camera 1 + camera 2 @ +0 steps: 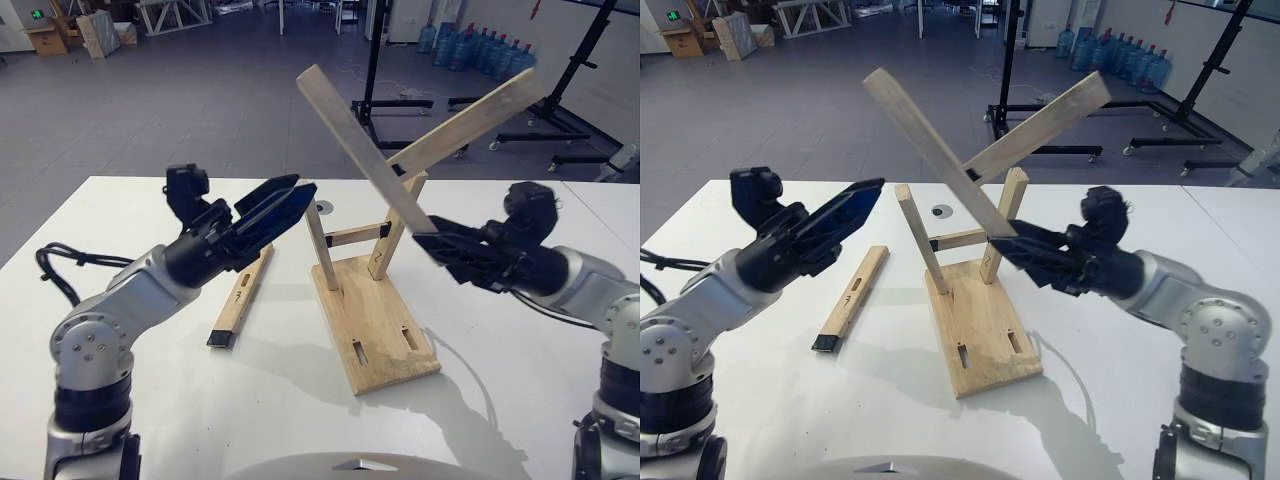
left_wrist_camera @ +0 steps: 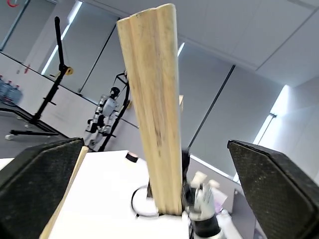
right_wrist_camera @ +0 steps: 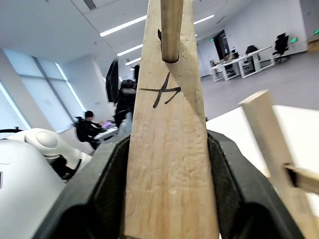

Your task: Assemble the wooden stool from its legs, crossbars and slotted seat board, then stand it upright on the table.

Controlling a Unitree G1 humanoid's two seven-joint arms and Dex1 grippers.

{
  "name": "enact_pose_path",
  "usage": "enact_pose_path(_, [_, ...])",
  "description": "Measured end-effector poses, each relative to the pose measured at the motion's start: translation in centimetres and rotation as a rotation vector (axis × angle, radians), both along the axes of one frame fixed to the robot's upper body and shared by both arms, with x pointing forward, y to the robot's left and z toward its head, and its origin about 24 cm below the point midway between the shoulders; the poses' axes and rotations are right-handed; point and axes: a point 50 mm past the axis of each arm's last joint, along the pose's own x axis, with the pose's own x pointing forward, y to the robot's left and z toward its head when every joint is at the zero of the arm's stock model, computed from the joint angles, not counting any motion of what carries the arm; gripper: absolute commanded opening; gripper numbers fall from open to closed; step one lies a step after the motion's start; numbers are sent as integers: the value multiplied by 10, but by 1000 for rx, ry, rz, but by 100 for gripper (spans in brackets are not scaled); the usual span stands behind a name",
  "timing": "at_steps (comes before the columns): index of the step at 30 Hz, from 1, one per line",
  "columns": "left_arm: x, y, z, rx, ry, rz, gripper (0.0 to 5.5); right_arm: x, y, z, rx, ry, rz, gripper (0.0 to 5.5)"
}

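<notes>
Leg point(image 1: 358, 143) in R gripper point(image 1: 426, 236) (L point(image 1: 302, 186) agape)

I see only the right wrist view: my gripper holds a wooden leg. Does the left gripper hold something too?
Observer: No. The left gripper is open and empty, above the table.
Operator: How many legs stand in the seat board?
Observer: Two legs, joined by a crossbar, stand in the seat board.
Operator: Any part loose on the table?
Observer: One loose leg lies flat, left of the board.
</notes>
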Motion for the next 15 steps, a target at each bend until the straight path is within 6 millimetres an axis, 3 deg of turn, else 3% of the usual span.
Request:
enact_pose_path(11, [14, -10, 8, -198, 83, -71, 529, -4, 33, -23, 28, 113, 75, 206])
enact_pose_path(15, [15, -11, 9, -207, 85, -76, 529, -3, 36, -24, 28, 119, 60, 206])
